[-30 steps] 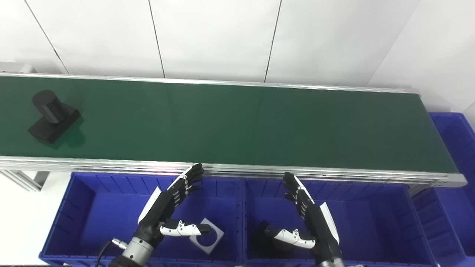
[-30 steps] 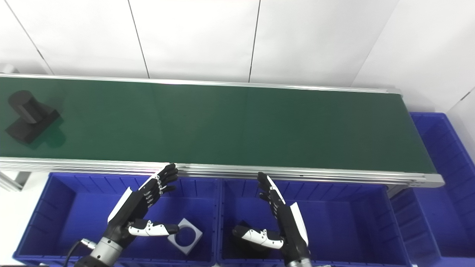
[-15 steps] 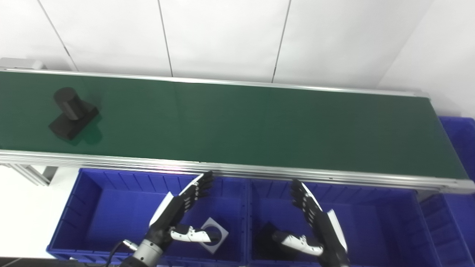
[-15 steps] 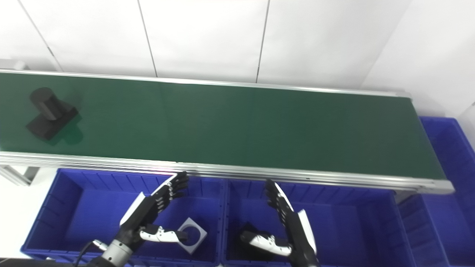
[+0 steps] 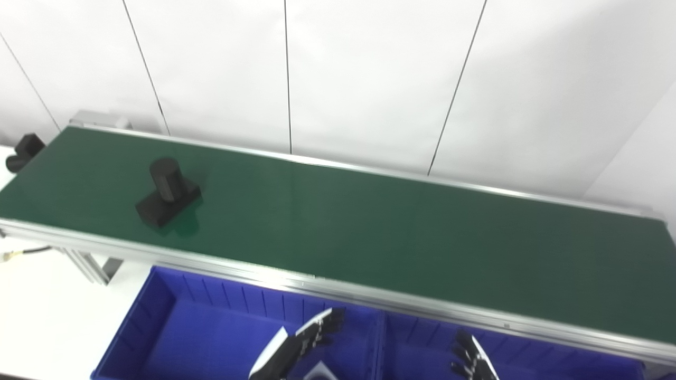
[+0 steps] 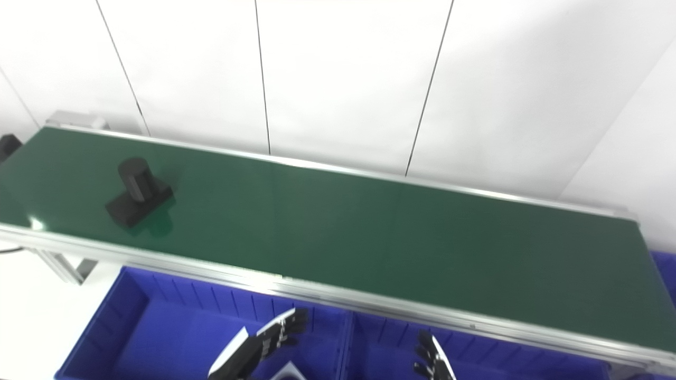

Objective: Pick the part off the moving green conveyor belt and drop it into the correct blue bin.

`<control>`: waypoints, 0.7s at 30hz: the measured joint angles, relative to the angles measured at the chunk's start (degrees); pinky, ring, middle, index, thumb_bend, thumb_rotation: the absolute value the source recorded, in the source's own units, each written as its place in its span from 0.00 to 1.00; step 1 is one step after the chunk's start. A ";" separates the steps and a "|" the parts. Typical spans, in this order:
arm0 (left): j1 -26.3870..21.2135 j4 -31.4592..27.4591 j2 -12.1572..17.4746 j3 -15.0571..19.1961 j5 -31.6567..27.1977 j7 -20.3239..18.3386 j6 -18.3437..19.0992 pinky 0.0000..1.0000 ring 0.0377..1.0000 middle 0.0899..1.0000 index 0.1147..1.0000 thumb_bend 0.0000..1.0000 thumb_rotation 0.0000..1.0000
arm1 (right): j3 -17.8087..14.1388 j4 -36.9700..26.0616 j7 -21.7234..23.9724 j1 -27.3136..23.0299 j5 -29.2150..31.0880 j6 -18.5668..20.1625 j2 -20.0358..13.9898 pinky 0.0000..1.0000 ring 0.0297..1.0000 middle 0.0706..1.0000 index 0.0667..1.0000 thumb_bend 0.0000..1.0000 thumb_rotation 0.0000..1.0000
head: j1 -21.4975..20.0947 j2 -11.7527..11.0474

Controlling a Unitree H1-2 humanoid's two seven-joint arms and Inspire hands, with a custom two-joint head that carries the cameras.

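At the bottom edge, over the left blue bin (image 5: 158, 327): left hand (image 5: 296, 348), fingers stretched out and apart, holding nothing, touching nothing; thumb cut off by the frame. Just under it, a sliver of a pale grey part (image 5: 319, 373) in that bin. To the right, over the right blue bin (image 5: 417, 343): right hand (image 5: 471, 360), only spread fingertips showing, nothing between them; palm and thumb out of frame. Beyond the bins, the green conveyor belt (image 5: 369, 232) between silver rails. Far left on the belt, well apart from both hands: black part (image 5: 166, 191), an upright cylinder on a flat block. No readable writing or labels anywhere.
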 measured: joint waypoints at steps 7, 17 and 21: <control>-1.05 0.82 0.80 -3.23 1.93 3.97 -0.01 0.78 0.84 0.87 0.88 0.90 0.34 | -0.72 -0.17 0.39 -0.62 3.43 -0.76 -0.18 0.94 0.94 0.94 0.96 0.87 0.37 | -0.26 -1.14; -2.11 1.94 2.09 -6.84 3.26 8.84 -0.01 0.81 0.84 0.85 0.87 0.92 0.37 | -2.75 -9.61 0.76 -2.30 7.01 -1.40 -0.33 0.95 0.92 0.91 0.93 0.96 0.43 | -0.53 -2.02; -2.83 2.53 2.11 -7.68 3.20 9.20 -0.01 0.80 0.84 0.86 0.87 0.93 0.35 | -3.71 -12.24 0.64 -4.07 6.54 -1.50 -0.45 0.88 0.89 0.89 0.91 0.94 0.44 | -1.23 -2.02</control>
